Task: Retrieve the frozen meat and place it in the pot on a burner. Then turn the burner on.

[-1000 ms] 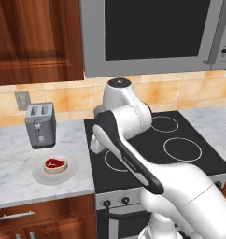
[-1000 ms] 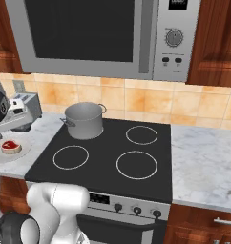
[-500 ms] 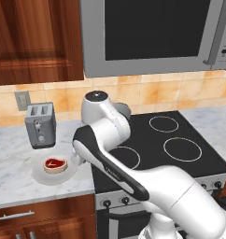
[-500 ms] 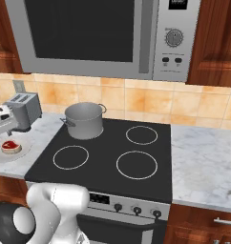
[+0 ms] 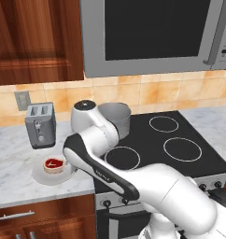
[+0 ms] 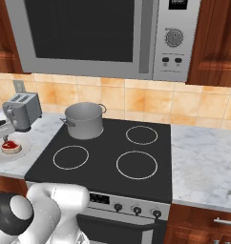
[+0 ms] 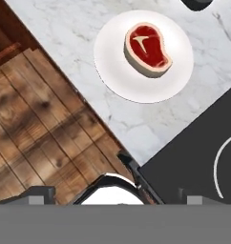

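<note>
Our arm [image 5: 133, 182] has swung from over the stove [image 6: 112, 157] toward the counter [image 5: 12, 172] at 9 o'clock; in the left base view its hand now sits beside the plate [image 5: 40, 175]. We read this as the reach for the meat [image 7: 147, 48], with pickup not yet done. The pot [image 6: 84, 120] waits empty-looking on the back-left burner, well apart from the plate. The meat lies on the plate, at 12 o'clock in the hand view. The claw [image 7: 112, 195] stands wide open, holding nothing.

Hidden: the arm covers the pot's left side in the left base view. The finger tips are cut off by the bottom band. The left picture edge cuts off part of the hand in the right base view. The stove knobs [image 6: 118, 208] are too small to read.
</note>
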